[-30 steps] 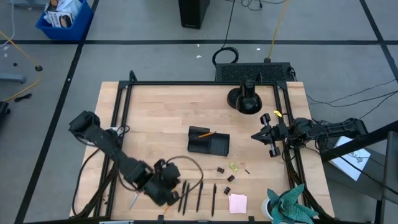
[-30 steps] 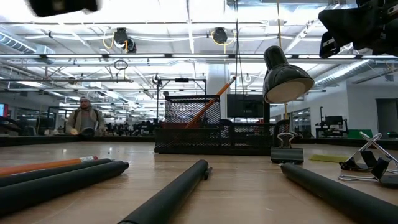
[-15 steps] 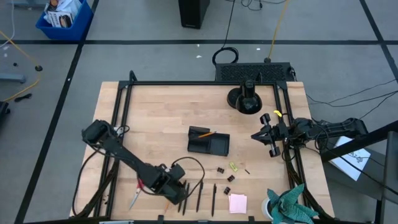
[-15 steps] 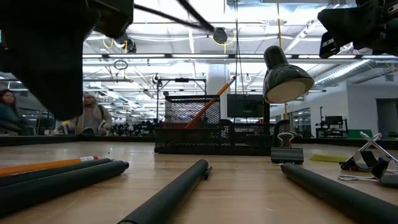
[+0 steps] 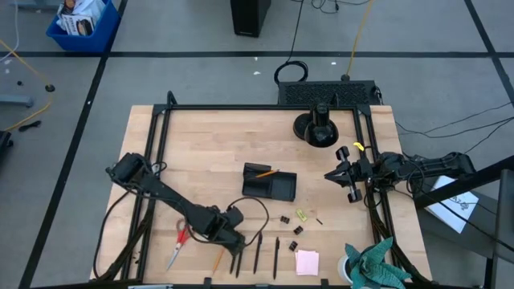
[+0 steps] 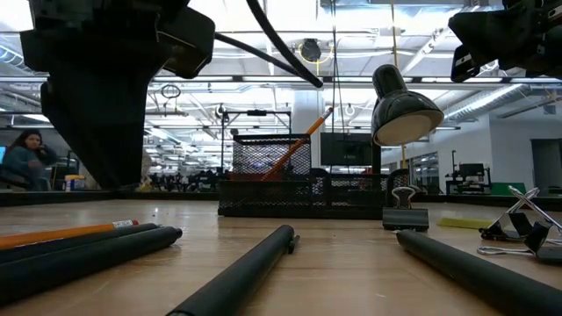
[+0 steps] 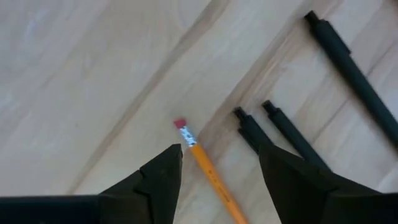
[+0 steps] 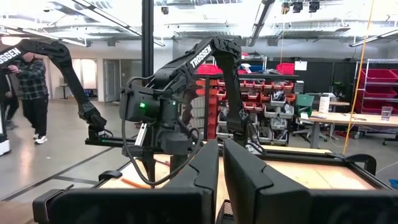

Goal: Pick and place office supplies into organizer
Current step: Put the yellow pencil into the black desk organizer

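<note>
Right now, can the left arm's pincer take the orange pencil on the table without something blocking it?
Probably yes. The left pincer is open right above the orange pencil, which lies between its fingers. The black pens lie close beside, apart from it.

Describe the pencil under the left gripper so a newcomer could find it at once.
Start at the wooden table and go to its near edge, where a row of thin black pens lies. The orange pencil lies at the left end of that row, between the open fingers of the left gripper. Its orange shaft and red eraser tip distinguish it from the black pens.
</note>
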You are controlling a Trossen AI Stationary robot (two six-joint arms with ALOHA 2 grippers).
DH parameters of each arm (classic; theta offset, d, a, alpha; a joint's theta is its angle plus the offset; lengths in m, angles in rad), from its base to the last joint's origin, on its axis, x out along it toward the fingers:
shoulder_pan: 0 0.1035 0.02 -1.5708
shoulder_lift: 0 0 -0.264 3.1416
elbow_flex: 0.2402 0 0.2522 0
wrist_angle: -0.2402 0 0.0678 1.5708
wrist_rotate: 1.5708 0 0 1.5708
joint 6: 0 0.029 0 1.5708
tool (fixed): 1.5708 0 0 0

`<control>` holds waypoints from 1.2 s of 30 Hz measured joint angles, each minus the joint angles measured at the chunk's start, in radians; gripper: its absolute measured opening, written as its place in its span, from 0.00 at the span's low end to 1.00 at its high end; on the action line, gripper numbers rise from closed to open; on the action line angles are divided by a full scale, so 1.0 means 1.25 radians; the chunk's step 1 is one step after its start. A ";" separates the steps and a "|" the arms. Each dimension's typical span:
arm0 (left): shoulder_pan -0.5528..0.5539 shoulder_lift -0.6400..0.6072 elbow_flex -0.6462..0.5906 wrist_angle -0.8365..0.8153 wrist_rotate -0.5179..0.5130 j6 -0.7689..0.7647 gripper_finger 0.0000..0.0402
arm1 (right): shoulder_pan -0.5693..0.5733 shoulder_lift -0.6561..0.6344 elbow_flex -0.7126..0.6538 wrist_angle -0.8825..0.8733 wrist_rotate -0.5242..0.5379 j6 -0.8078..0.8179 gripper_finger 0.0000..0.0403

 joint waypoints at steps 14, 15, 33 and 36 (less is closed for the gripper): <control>-0.013 0.000 0.000 -0.022 -0.016 -0.035 0.54 | 0.000 0.000 0.000 0.000 0.000 0.000 0.05; -0.015 0.000 0.000 -0.021 -0.021 -0.041 0.54 | 0.000 0.000 0.000 0.000 0.000 0.000 0.05; -0.036 0.024 0.000 -0.021 -0.021 -0.058 0.54 | 0.000 0.000 0.000 -0.001 0.000 0.012 0.05; -0.036 0.064 0.000 -0.018 0.006 -0.050 0.54 | 0.000 0.000 0.000 0.000 0.000 0.012 0.05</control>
